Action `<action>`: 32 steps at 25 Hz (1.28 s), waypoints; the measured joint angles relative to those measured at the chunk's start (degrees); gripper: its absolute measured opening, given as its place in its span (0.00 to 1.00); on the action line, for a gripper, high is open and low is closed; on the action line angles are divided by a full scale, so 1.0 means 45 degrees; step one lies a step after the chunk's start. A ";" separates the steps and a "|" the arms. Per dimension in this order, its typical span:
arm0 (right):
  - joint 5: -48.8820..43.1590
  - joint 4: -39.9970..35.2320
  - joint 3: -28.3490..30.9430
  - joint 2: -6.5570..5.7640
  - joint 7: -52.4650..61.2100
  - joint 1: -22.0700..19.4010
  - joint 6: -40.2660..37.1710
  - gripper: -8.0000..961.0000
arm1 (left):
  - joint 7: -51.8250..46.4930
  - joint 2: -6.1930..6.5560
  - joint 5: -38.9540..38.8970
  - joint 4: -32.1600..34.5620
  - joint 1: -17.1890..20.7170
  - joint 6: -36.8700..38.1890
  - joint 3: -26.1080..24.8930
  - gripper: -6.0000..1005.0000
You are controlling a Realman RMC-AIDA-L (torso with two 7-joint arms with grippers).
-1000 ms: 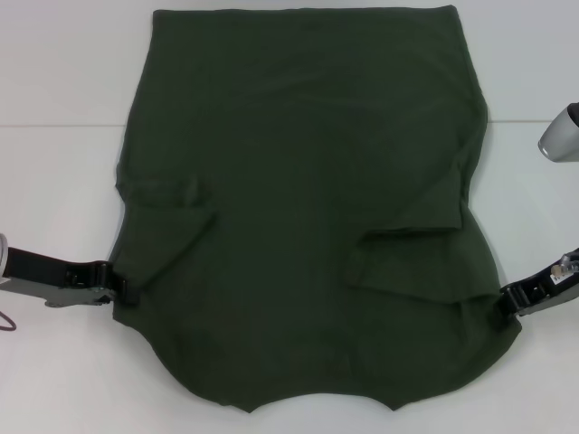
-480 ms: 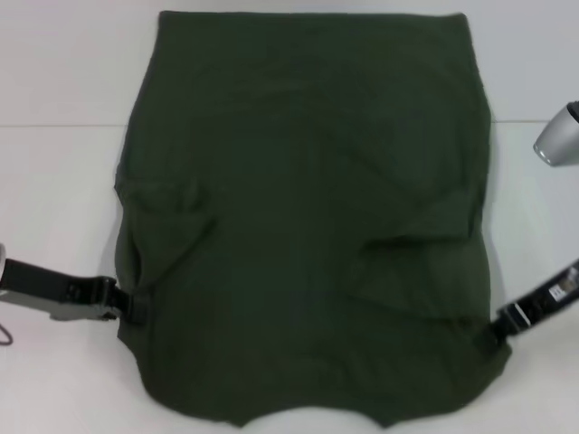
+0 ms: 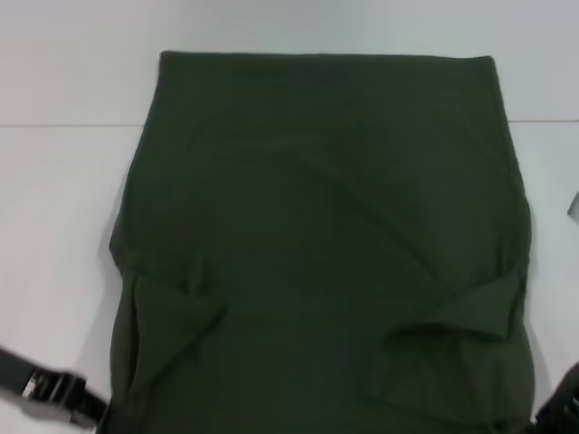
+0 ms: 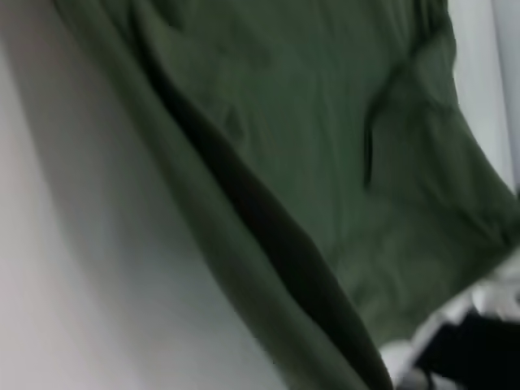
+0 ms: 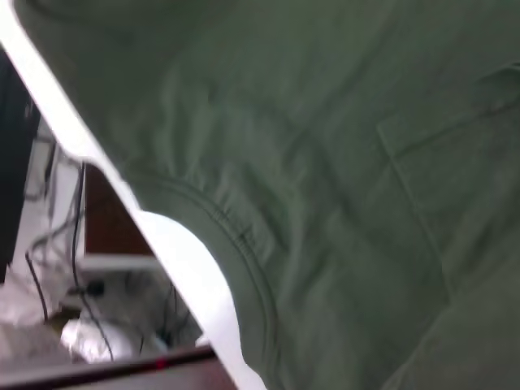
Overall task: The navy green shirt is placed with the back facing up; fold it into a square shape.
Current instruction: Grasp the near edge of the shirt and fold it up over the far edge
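Shirt: the navy green shirt [image 3: 326,244] lies spread over the white surface [image 3: 63,208], its straight hem toward the far edge, the sleeves folded in over the body, and the near end running out past the near edge of the head view.
Collar: the right wrist view shows the ribbed neckline [image 5: 244,244] at the edge of the white surface, so the collar end is the near one.
Left end effector: the left end effector [image 3: 63,398] sits at the near left side of the shirt, right against the cloth's edge; its tips are nearly shut, most likely with cloth between them.
Right end effector: only a dark sliver of the right end effector [image 3: 561,411] shows at the near right corner of the head view, beside the shirt's right edge; it is nearly shut, most likely with cloth between its tips.
Step in hand: judging by the tucked sleeves and both arms at the collar end, this looks like the lengthwise fold, collar end to be carried toward the hem.
Next move: it would call for both arms rising together and travelling evenly toward the far edge, keeping the near end taut so the tucked sleeves do not slip out, then laying it down square with the hem.
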 joint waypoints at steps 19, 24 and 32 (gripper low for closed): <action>0.2746 0.0547 0.4890 -0.0226 -0.0366 -0.1494 0.2112 0.06 | 0.0614 0.0037 -0.2863 -0.0594 0.0598 -0.2078 -0.3324 0.04; 0.4892 0.1181 0.5252 -0.0290 -0.1004 -0.2497 0.3474 0.06 | 0.1025 -0.0266 -0.5321 -0.0807 0.1272 -0.3712 -0.3612 0.04; 0.6598 0.2104 0.5639 -0.0212 -0.2518 -0.2973 0.5212 0.06 | 0.1502 -0.0525 -0.7874 -0.1292 0.1564 -0.5128 -0.3684 0.04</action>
